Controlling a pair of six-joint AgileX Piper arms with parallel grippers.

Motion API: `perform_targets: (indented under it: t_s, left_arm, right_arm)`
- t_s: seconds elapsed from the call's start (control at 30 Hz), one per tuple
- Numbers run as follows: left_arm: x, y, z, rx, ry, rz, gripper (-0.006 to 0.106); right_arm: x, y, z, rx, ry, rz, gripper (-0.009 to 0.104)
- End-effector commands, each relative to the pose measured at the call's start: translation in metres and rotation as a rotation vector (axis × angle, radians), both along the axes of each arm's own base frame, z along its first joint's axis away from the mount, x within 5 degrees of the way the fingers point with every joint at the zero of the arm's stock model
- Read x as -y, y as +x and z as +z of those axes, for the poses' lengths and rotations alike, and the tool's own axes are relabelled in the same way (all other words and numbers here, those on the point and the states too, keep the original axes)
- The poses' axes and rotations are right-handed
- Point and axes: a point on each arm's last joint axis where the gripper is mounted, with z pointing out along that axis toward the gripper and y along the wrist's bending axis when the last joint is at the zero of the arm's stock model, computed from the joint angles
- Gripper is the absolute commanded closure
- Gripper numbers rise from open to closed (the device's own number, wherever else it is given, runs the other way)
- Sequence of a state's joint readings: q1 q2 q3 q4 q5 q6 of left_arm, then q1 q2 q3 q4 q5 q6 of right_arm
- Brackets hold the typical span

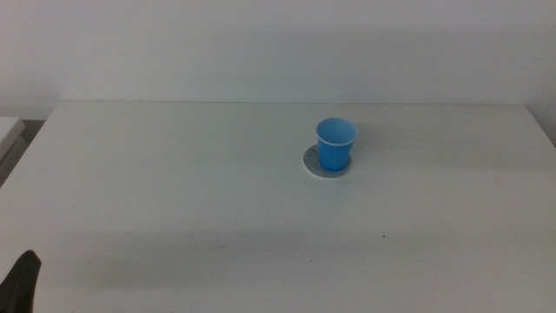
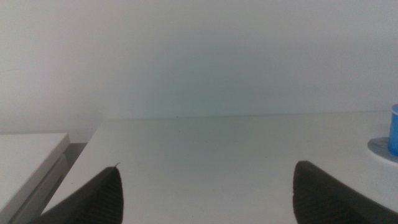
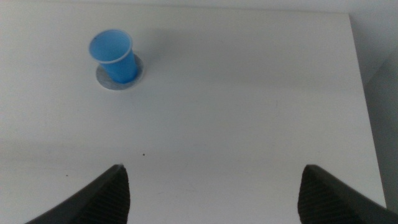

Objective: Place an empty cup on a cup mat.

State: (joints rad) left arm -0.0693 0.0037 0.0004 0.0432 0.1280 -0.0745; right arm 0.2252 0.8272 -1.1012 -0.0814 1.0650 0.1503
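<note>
The blue cup (image 1: 335,144) stands upright on the grey cup mat (image 1: 309,161), right of the table's middle and toward the back. No gripper touches it. My left gripper (image 2: 208,168) is open with nothing between its jaws, well above the table's near left corner (image 1: 22,283). From there the cup (image 2: 394,127) and mat (image 2: 379,148) show at the picture's edge. My right gripper (image 3: 214,168) is open and holds nothing. It hangs high above the table, out of the middle view. Below it lie the empty cup (image 3: 113,55) and the mat (image 3: 103,79).
The white table (image 1: 174,191) ends at a white wall at the back. A second white surface (image 2: 25,155) adjoins the table's left side across a dark gap. The table's right edge (image 3: 364,93) drops off to grey floor.
</note>
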Motion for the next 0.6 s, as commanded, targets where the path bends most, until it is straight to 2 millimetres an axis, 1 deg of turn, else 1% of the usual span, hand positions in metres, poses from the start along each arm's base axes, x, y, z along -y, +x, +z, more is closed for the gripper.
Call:
perform_targets:
  t_s: [0.0, 0.13, 0.23, 0.47, 0.5, 0.57]
  left_arm:
    - [0.000, 0.000, 0.001, 0.016, -0.002, -0.001, 0.007]
    - [0.000, 0.000, 0.001, 0.016, -0.002, -0.001, 0.007]
    - [0.000, 0.000, 0.001, 0.016, -0.002, -0.001, 0.007]
    - [0.000, 0.000, 0.001, 0.016, -0.002, -0.001, 0.007]
    - [0.000, 0.000, 0.001, 0.016, -0.002, -0.001, 0.007]
    - [0.000, 0.000, 0.001, 0.016, -0.002, -0.001, 0.007]
  right_arm:
    - [0.004, -0.009, -0.004, 0.067, -0.002, -0.013, 0.002]
    - [0.009, -0.020, 0.000, 0.152, -0.023, -0.022, 0.002]
    - [0.008, -0.021, 0.005, 0.217, 0.003, -0.012, 0.002]
    - [0.007, -0.021, 0.007, 0.232, 0.027, -0.003, 0.002]
    - [0.007, -0.025, 0.008, 0.243, 0.039, 0.000, 0.002]
    - [0.011, -0.032, 0.007, 0.292, 0.011, -0.009, 0.002]
